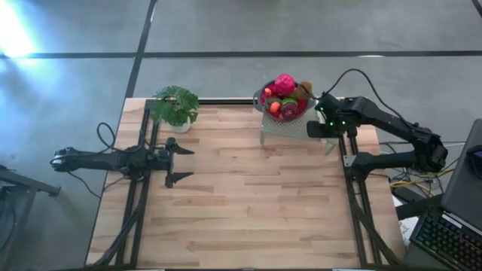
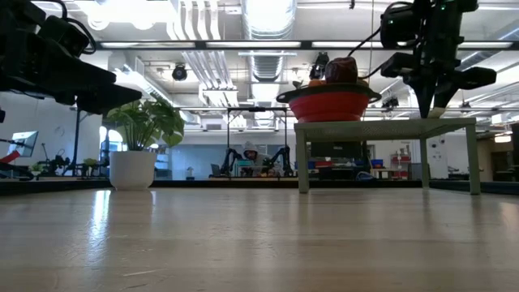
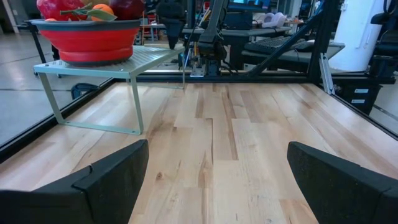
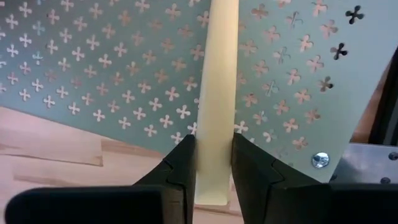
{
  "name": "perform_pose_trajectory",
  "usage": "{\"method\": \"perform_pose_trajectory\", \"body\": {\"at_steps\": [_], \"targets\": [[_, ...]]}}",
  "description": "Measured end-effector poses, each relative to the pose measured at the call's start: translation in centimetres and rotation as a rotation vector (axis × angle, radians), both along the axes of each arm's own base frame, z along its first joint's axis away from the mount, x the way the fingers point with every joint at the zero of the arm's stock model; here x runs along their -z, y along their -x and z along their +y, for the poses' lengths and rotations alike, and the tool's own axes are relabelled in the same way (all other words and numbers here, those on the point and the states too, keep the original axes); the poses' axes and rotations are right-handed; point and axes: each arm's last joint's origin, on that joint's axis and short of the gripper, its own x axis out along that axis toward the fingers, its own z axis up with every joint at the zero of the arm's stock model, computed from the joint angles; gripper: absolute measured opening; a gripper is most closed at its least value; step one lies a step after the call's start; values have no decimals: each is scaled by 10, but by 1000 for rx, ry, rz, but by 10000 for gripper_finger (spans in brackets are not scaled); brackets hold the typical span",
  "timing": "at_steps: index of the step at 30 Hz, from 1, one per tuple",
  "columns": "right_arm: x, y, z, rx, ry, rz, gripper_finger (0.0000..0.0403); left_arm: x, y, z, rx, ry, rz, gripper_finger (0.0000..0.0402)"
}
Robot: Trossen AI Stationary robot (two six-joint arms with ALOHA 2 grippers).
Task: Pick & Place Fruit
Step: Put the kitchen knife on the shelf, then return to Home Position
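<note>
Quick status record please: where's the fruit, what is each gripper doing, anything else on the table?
fruit: piled in the red bowl
bowl: on the perforated green shelf, table's far edge
right gripper: over the shelf beside the bowl, shut on the pale knife handle
left gripper: open, empty, above the table's left side
potted plant: far left corner

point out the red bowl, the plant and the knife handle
bowl (image 3: 87, 40), left wrist view, on its red side wall
plant (image 1: 175, 105), high view, on its leaves
knife handle (image 4: 217, 93), right wrist view, on the pale shaft
</note>
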Motion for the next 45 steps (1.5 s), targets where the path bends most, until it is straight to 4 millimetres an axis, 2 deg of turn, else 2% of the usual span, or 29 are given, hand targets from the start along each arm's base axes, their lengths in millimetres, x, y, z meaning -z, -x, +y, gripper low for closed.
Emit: {"method": "perform_pose_trajectory", "body": {"at_steps": [16,25,35,45], "targets": [[-1,0,2,-19,-1,-7,125,0,0,0,0,0,0,388],[-12,-1,8,-57,29,-48,138,0,0,0,1,0,0,388],[-35,0,20,-115,89,-137,105,0,0,0,0,0,0,388],[-80,5,41,-218,192,-301,60,0,0,0,1,0,-1,388]]}}
